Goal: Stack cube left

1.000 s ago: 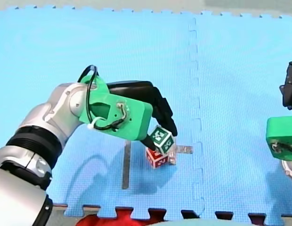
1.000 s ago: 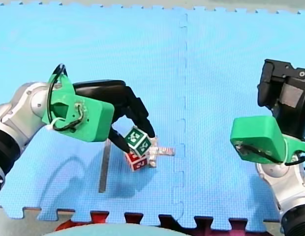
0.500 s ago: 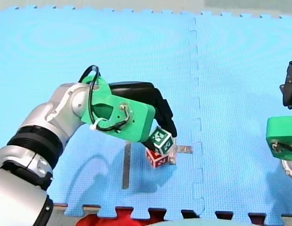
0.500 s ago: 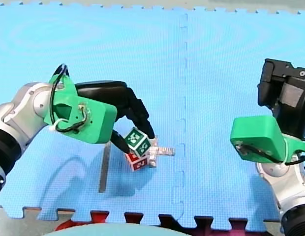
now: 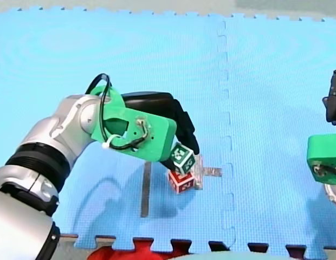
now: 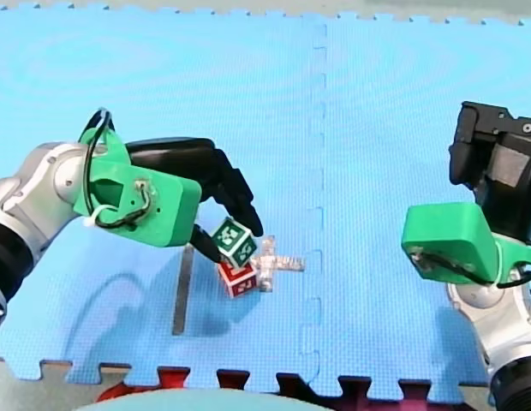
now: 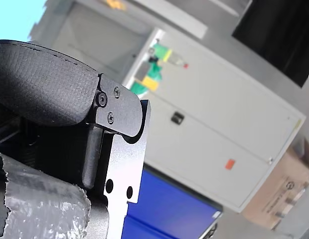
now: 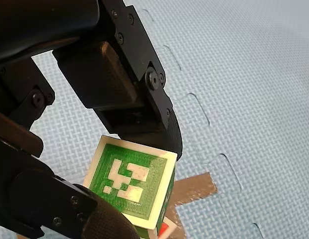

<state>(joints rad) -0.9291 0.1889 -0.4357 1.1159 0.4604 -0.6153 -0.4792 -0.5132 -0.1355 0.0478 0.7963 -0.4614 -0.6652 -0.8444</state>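
Note:
A green cube [image 5: 183,157] with a white pattern is held tilted just above a red cube [image 5: 181,182] on the blue foam mat, near the front middle. My left hand [image 6: 230,241] comes in from the left and is shut on the green cube. In the second wrist view one black finger [image 8: 127,94] presses the far side of the green cube [image 8: 129,181] and another finger [image 8: 70,209] presses its near side. The red cube is partly hidden under the green one. My right hand [image 6: 492,163] is raised at the right edge, holding nothing.
A grey tape strip [image 5: 146,189] runs front to back just left of the cubes, and a shorter tape piece [image 5: 212,171] lies just right of them. A mat seam [image 5: 226,108] runs front to back right of the cubes. The mat's toothed front edge [image 5: 157,241] is close.
My left hand has shifted slightly to the left with the green cube, which is now held a bit further left above the red cube. The right arm has not moved.

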